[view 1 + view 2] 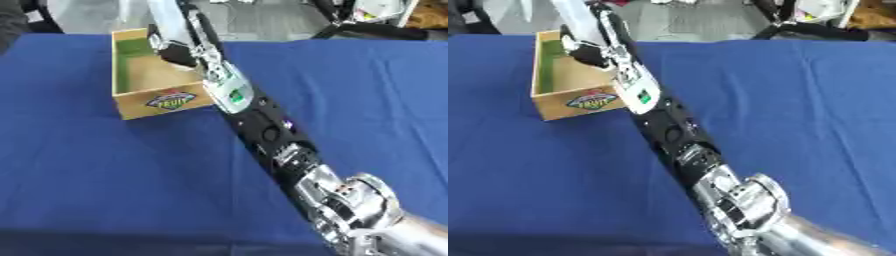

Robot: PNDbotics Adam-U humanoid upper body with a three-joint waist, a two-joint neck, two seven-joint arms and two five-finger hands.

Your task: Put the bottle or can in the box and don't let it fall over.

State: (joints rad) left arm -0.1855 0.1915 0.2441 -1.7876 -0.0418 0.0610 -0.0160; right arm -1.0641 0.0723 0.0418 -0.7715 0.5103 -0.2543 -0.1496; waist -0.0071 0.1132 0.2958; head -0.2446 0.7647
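Silver joint housing (354, 202) of the right arm: nearest the camera, lower right, rounded metal, partly cut off by the lower edge.

Right forearm (262, 125): black casing, running diagonally from lower right up toward the upper left. A white panel with a green patch (229, 92) sits near the wrist.

Right hand (175, 47): black, at the far end of the arm, over the right side of the box. It closes around the lower part of a pale, upright object. How the individual fingers lie cannot be made out.

Bottle or can (166, 17): pale grey-white, tall and narrow, rising from the hand toward the top edge, leaning slightly to the left. Its lower end is hidden by the hand, so whether it touches the box floor cannot be told. No label or cap is distinguishable.

Box (140, 75): open-topped cardboard tray, tan walls, standing on the cloth in the upper left area. Inner floor tan, with a green strip along the left inner wall. The near wall carries a colourful oval logo (172, 100); its lettering reads "FRUIT". The right wall is largely hidden behind the arm.

Table (105, 175): covered with a dark blue cloth, faintly wrinkled, filling most of both views.

Background: grey floor (262, 20) beyond the far edge of the table, with dark stand legs (367, 31) at upper right.

Left hand: not visible in either view.
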